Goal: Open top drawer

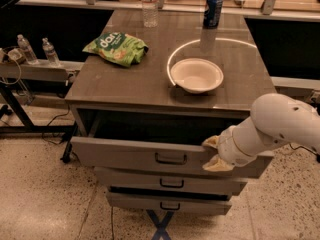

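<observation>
The top drawer (125, 155) is a wide grey metal front with a small dark loop handle (170, 158) at its centre. It stands pulled partly out, with a dark gap behind its upper edge. My gripper (215, 154), on a white arm coming in from the right, is at the right part of that drawer front. One tan finger (212, 142) is at the front's top edge and the other lies lower on its face, and the gripper is partly open and closing. The handle is free, left of the gripper.
Two shorter grey drawers, the middle (135, 179) and the bottom (140, 201), sit below. On the cabinet top (125, 86) are a white bowl (196, 75), a green chip bag (116, 47), a blue can (213, 9) and a water bottle (149, 6). A side bench at left (35, 70) holds small bottles.
</observation>
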`<move>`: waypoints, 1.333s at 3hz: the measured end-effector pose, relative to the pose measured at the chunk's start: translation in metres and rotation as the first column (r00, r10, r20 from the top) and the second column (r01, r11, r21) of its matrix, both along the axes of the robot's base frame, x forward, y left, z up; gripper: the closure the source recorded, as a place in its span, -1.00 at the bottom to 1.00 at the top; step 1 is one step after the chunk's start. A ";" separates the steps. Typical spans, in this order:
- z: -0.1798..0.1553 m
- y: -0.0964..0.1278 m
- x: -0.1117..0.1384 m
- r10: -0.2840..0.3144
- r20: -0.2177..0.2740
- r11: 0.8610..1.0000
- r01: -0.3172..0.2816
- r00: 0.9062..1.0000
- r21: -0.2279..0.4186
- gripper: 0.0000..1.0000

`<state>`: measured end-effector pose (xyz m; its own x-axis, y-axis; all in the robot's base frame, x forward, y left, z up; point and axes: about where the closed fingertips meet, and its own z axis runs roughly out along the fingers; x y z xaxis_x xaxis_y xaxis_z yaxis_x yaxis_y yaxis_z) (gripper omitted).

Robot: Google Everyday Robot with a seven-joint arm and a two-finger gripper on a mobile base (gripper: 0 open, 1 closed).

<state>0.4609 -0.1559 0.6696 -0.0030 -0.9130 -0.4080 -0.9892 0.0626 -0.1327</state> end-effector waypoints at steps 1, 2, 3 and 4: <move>0.006 0.000 0.000 0.000 0.000 1.000 0.000 1.000 0.000 0.84; 0.008 0.000 0.000 0.000 0.000 1.000 0.000 1.000 0.000 1.00; 0.008 -0.014 -0.036 -0.034 -0.050 0.999 0.034 0.998 0.002 1.00; 0.008 -0.016 -0.044 -0.041 -0.060 0.999 0.041 0.997 0.003 1.00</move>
